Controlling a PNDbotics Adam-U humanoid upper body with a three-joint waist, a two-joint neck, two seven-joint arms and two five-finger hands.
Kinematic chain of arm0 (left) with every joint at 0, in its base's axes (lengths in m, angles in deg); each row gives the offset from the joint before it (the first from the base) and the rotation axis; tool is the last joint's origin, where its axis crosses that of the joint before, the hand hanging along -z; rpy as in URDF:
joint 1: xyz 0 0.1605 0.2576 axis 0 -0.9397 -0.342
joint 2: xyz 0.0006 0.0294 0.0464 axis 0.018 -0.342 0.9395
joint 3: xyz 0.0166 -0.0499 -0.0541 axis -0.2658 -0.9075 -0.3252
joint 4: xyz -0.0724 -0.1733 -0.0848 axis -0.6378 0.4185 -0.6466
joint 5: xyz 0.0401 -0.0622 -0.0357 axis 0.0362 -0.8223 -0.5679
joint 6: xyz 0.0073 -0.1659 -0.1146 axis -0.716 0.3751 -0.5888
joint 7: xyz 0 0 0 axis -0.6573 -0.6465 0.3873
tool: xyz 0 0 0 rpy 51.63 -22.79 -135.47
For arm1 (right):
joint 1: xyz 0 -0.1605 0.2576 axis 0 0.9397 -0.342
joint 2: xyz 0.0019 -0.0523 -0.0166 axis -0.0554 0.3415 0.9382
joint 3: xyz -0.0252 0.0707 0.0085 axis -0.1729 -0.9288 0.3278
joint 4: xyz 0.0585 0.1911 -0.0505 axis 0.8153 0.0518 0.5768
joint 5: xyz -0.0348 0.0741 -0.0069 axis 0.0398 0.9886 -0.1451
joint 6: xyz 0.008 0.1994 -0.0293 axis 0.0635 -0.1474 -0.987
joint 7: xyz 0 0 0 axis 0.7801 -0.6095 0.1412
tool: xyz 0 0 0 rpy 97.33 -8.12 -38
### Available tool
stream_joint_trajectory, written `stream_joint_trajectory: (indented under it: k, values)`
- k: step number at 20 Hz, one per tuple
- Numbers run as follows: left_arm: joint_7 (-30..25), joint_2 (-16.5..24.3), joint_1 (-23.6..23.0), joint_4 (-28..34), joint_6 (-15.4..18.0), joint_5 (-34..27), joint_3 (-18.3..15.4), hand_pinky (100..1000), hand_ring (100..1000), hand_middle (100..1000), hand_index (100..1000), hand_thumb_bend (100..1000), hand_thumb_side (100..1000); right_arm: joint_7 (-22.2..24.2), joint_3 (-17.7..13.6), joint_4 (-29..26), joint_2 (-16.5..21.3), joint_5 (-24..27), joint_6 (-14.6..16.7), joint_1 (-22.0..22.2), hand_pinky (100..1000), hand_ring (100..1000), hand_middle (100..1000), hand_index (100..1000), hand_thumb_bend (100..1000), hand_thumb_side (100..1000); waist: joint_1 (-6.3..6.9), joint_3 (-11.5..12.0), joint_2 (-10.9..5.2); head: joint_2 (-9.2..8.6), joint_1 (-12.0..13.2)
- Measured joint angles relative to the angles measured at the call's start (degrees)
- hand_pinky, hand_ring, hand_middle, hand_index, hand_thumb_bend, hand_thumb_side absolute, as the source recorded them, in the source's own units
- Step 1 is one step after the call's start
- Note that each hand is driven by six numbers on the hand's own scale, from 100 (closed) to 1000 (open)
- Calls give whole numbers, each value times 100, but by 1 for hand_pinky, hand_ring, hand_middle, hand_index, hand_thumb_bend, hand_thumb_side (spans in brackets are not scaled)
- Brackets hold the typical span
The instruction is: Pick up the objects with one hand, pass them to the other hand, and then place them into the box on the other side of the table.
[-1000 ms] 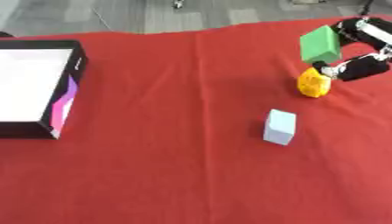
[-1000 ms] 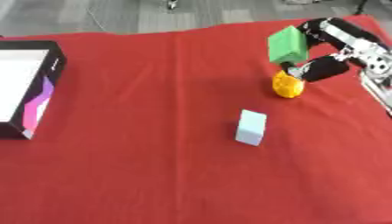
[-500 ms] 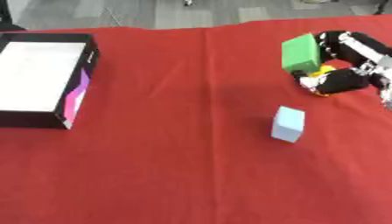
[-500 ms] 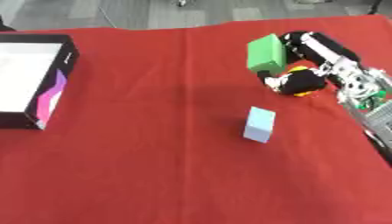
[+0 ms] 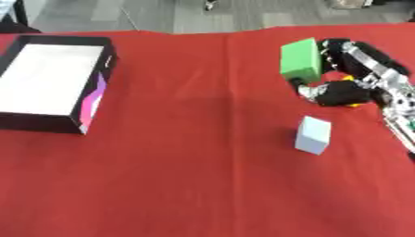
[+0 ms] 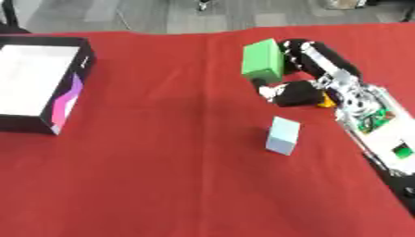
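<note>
Since the black box [image 5: 48, 118] at upper left held only its white floor, judged the task barely begun — no handover yet. Right hand [image 6: 304, 92] at upper right, curled round the green block, an orange-yellow object [image 6: 326, 100] behind it, mostly hidden. Green block [image 5: 301, 59] touching its fingers; pale blue block [image 5: 313, 134] just below — still waiting. Left hand unseen.

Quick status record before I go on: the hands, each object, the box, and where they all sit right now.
right hand: at the right side, fingers curled round the green block, a yellow-orange object behind it, mostly hidden
left hand: not in view
green block: above the red cloth, in the right hand's fingers
light blue block: alone on the cloth, nearer than the hand
box: far left, open, white inside, nothing in it
</note>
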Motion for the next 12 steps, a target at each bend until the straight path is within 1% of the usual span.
stream_joint_trajectory:
  k: [3,6,12]
  values:
    - [-265,170,246,84,-243,196,130,785,722,815,816,306,641,-65,139,78,-241,-77,45,-5,750,580,385,542,100,100,0,8,-41,0,0]
    - [-542,301,531,102,-413,357,277,785,729,816,819,311,634,-145,275,199,-440,-262,109,-5,751,582,387,544,100,100,0,36,-78,2,-7]
    - [-1311,489,1182,125,-531,615,729,789,744,822,829,324,632,-296,508,564,-823,-621,262,-6,750,583,389,547,100,100,0,58,-144,2,-41]
